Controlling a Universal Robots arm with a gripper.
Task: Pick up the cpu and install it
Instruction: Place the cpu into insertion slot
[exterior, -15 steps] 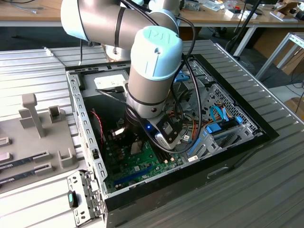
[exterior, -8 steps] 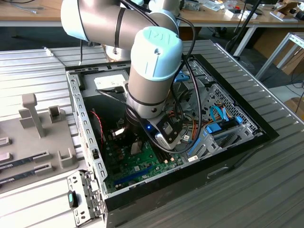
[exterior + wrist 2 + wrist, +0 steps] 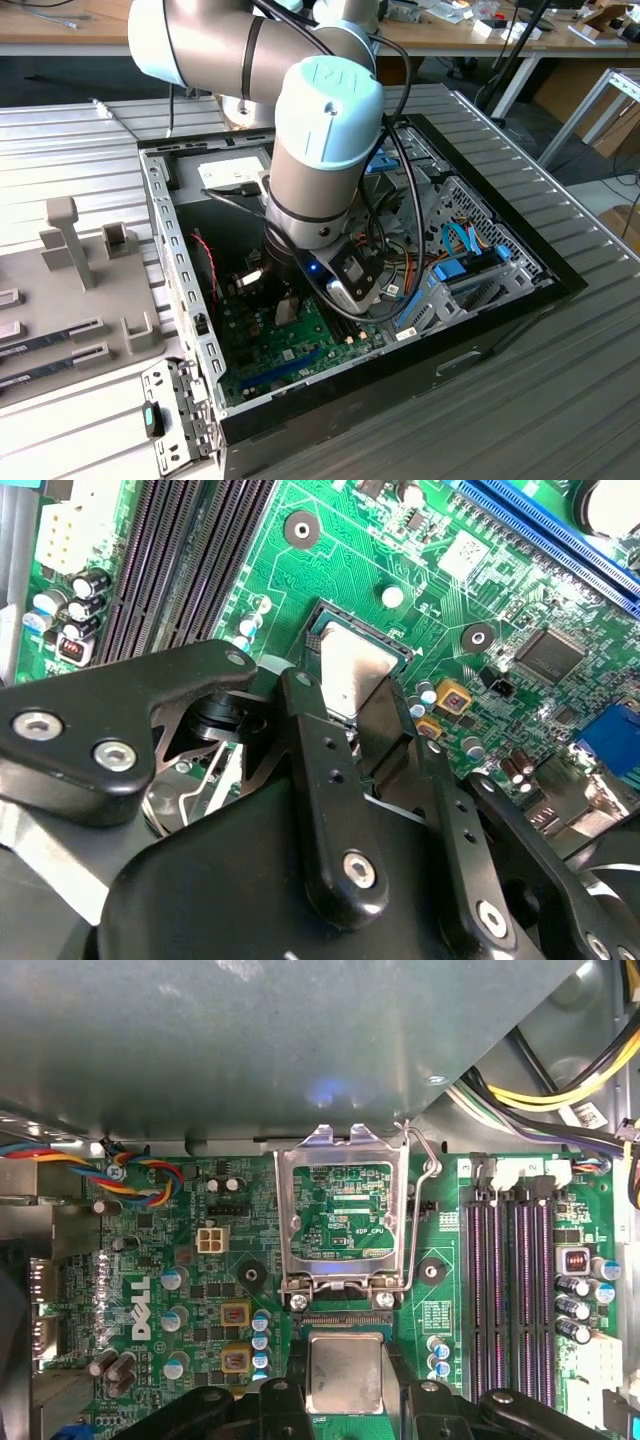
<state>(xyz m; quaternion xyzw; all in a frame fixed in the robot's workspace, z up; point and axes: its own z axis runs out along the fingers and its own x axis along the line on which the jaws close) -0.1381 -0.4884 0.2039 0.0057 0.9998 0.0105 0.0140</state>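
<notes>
The cpu (image 3: 345,1370), a small square chip with a silver-grey top, sits between my gripper's (image 3: 345,1388) two black fingers (image 3: 283,1400), directly over the socket (image 3: 345,1318) on the green motherboard (image 3: 200,1290). In the second wrist view the cpu (image 3: 352,660) is down at the dark socket frame (image 3: 322,612), with the gripper (image 3: 352,712) closed against its sides. The socket's metal retention frame (image 3: 340,1210) stands flipped open just beyond it, with its wire lever (image 3: 428,1175) raised. In the exterior view my arm (image 3: 325,150) reaches down into the open computer case (image 3: 180,270).
Memory slots (image 3: 510,1270) run alongside the socket, also seen as dark slots (image 3: 170,560) in the second wrist view. Coloured fan wires (image 3: 140,1175) and yellow cables (image 3: 540,1090) lie near the board. A blue slot (image 3: 560,530) crosses one corner. A grey fixture tray (image 3: 80,290) lies at the exterior view's left.
</notes>
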